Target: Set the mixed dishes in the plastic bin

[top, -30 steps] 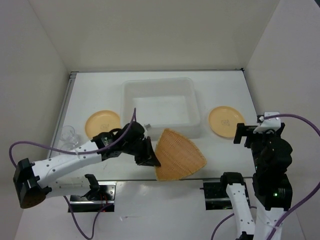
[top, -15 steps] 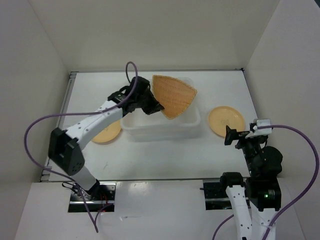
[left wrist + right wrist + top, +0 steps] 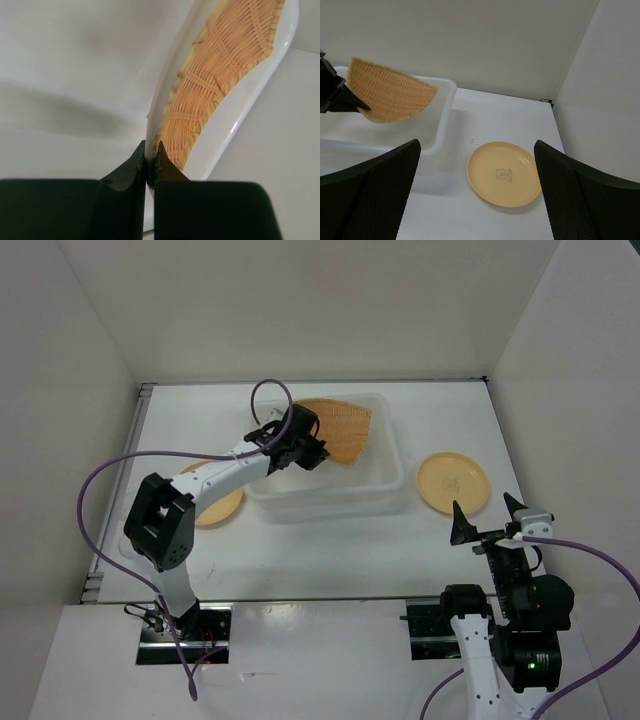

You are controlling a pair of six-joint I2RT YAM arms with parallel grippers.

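My left gripper (image 3: 312, 452) is shut on the rim of the woven tan basket dish (image 3: 340, 430) and holds it tilted on edge over the back of the plastic bin (image 3: 385, 485). The left wrist view shows the jaws (image 3: 151, 152) pinching the basket's (image 3: 220, 75) edge. One tan plate (image 3: 453, 482) lies on the table right of the bin, and in the right wrist view it (image 3: 504, 173) lies between my open, empty right gripper's (image 3: 477, 197) fingers. The other plate (image 3: 215, 508) lies left of the bin, partly under the left arm. I cannot make out the clear cup.
White walls close in the table on three sides. The left arm stretches diagonally from the near left across the bin's left rim (image 3: 262, 490). The right gripper (image 3: 487, 522) hovers near the table's front right, short of the right plate.
The left arm has carried the basket from the table in front of the bin up over it and down toward its back. The right arm has mostly just turned its open gripper in place.
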